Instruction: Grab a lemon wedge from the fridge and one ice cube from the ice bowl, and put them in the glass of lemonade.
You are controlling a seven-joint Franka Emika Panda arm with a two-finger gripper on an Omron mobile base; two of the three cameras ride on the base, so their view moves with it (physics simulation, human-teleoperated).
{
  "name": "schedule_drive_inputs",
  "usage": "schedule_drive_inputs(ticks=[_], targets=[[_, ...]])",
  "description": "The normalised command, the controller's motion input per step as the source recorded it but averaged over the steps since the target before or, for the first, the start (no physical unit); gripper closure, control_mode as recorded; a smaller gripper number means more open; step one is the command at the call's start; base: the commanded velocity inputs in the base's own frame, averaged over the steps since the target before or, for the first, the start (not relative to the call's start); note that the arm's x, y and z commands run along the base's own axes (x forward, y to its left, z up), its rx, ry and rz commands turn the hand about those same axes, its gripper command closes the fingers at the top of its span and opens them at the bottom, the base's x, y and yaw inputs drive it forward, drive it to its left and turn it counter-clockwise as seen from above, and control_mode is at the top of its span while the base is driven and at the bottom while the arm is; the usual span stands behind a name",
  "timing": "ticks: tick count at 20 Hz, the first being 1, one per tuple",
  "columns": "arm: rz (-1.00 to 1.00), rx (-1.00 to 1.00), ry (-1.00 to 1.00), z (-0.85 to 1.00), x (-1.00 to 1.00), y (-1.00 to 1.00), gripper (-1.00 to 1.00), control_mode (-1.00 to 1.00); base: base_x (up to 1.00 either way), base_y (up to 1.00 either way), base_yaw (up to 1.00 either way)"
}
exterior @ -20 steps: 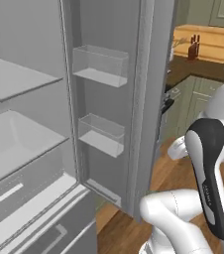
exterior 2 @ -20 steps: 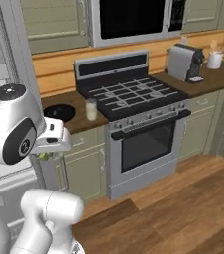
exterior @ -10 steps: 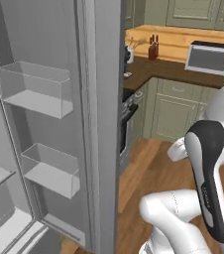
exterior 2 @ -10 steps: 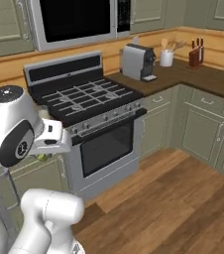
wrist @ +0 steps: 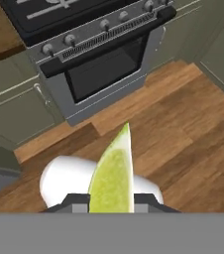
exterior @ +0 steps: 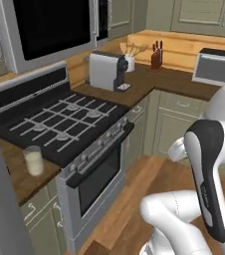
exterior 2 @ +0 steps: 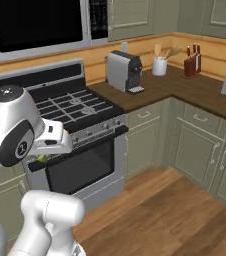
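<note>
The base has swung away from the fridge; the stove now lies ahead, the glass on the surface beside it. The gripper stays clenched on the wedge.

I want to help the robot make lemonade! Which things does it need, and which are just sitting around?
Needed: lemon wedge held in the gripper; glass of lemonade on the counter.

Just sitting around: stove, coffee machine, knife block, utensil cup.
</note>
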Motion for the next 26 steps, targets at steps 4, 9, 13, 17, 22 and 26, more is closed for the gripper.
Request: schedule_drive_inputs(ticks=[4,9,13,17,22,26], targets=[[0.00,0.00,0.00,0.00,0.00,0.00,1.00,1.00,0.95,-0.74,0.62],[0.00,0.00,0.00,0.00,0.00,0.00,1.00,1.00,0.50,-0.28,0.84],[0.00,0.00,0.00,0.00,0.00,0.00,1.00,1.00,0.51,0.07,0.58],[0.00,0.00,0.00,0.00,0.00,0.00,1.00,1.00,0.72,0.63,0.32],[0.00,0.00,0.00,0.00,0.00,0.00,1.00,1.00,0.58,0.59,0.23],[0.00,0.00,0.00,0.00,0.00,0.00,1.00,1.00,0.02,0.36,0.21]])
